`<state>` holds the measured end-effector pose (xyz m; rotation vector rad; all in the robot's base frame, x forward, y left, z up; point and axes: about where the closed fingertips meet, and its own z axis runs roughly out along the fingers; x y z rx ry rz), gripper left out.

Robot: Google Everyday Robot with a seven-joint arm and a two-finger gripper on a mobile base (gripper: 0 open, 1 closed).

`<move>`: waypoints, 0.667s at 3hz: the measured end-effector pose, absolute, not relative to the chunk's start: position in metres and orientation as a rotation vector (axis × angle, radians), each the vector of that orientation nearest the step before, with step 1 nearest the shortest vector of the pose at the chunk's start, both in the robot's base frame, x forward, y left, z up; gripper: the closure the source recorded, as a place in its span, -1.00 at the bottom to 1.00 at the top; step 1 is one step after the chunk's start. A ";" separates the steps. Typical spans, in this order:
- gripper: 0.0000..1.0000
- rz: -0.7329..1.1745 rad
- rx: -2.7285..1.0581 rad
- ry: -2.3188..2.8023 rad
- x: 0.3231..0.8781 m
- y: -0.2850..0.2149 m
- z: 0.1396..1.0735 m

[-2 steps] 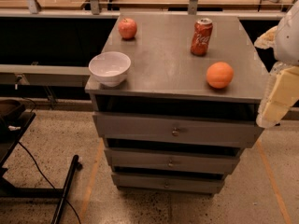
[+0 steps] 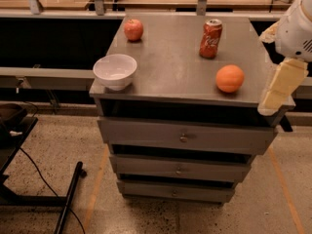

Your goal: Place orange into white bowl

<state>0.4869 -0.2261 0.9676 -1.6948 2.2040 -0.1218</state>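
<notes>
A speckled floor and a dark workshop wall surround a grey bench [image 2: 170, 57] with three drawers below its top.

In the camera view, the orange [image 2: 229, 78] sits on the bench near the front right corner. The white bowl [image 2: 115, 71] stands empty at the front left corner, well apart from it. A red apple [image 2: 133, 29] and a soda can [image 2: 210, 38] stand farther back.

The end effector [image 2: 278, 89] hangs at the right edge of the view, just off the bench's right front corner, and carries nothing. It is wide open.

The orange lies to the left of the end effector and slightly farther back, near but apart from it. Being round, it offers no long axis to align with. The reach likely goes inward over the corner, and the carry then runs leftward along the front edge to the bowl.
</notes>
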 end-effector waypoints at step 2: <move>-1.00 -0.100 -1.451 2.203 0.595 -0.264 0.941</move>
